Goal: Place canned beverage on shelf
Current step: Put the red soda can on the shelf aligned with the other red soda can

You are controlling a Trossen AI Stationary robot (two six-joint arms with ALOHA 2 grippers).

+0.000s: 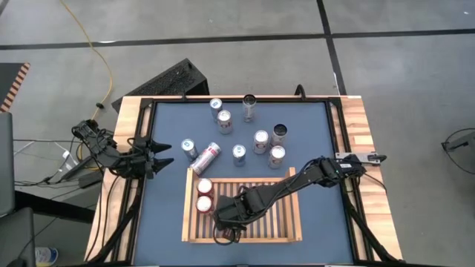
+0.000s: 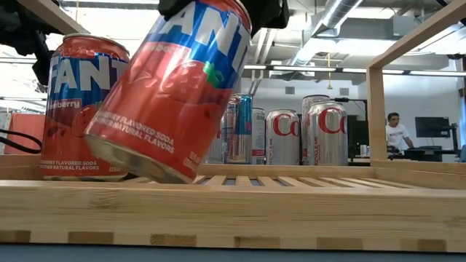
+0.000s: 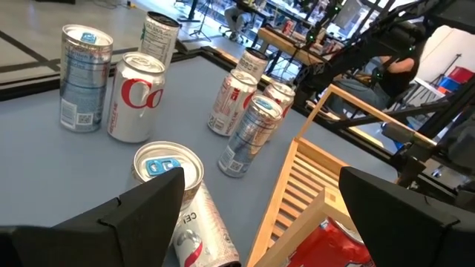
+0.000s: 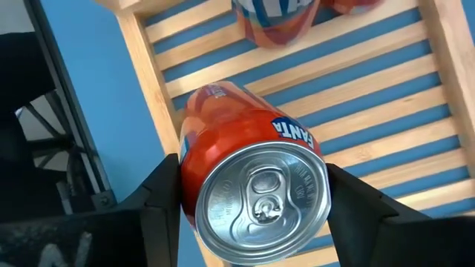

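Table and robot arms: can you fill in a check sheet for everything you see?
Surface: blue tabletop with wood edges.
Job's things: slatted shelf; two red cans stand in its corner; a third red Fanta can is tilted on the slats.
Clutter: silver cans upright beyond the shelf, one can lying down.
Pincers: right pincer grips the tilted can; left pincer open, at the table's left edge.
Cables: yellow cable on the floor.
Surroundings: a person far behind.

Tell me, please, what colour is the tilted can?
Red with a blue band, clearest in the low view: can.
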